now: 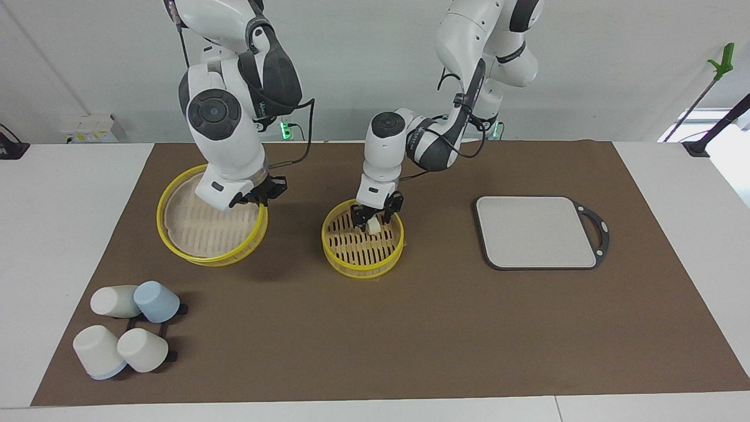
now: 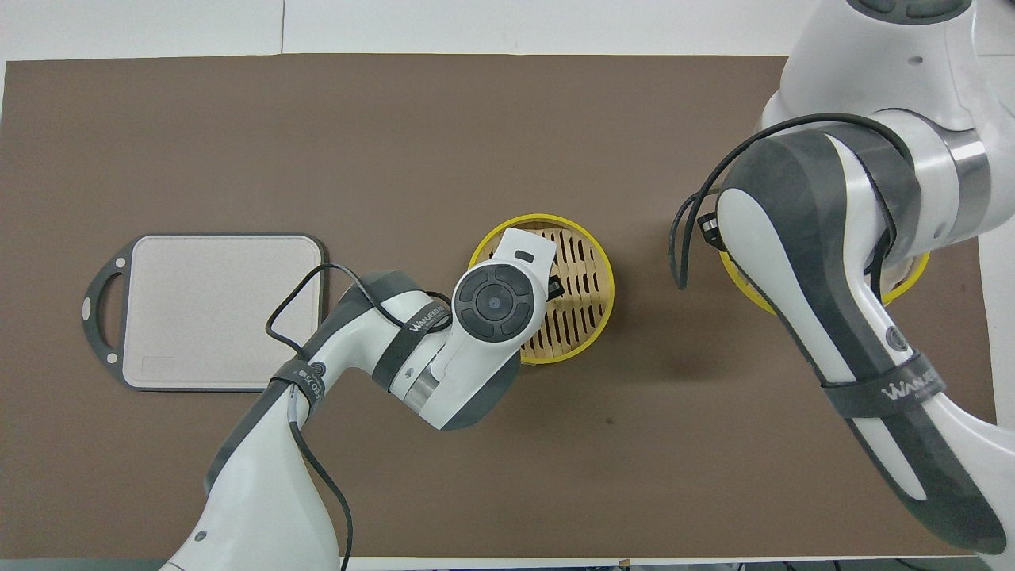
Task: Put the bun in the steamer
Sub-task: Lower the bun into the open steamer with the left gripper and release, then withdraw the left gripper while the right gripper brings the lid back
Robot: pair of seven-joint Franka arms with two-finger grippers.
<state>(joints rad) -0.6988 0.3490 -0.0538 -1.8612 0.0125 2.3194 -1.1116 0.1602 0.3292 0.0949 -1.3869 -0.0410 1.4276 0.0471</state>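
Facing view | left gripper [image 1: 373,225] is releasing bun [image 1: 373,227] inside steamer [image 1: 391,255] | bun is looking soft, light: fingers opening | right gripper [image 1: 262,193] is holding lid [image 1: 205,234]

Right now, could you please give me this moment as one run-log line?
left gripper: releasing small cream-white bun in yellow-rimmed slatted steamer basket | right gripper: holds matching lid, raised | bun being released

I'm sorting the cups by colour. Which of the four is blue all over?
The blue cup, lying on its side closest to the steamer lid. The other three are cream-white; one of them only has a blue rim against the mat.
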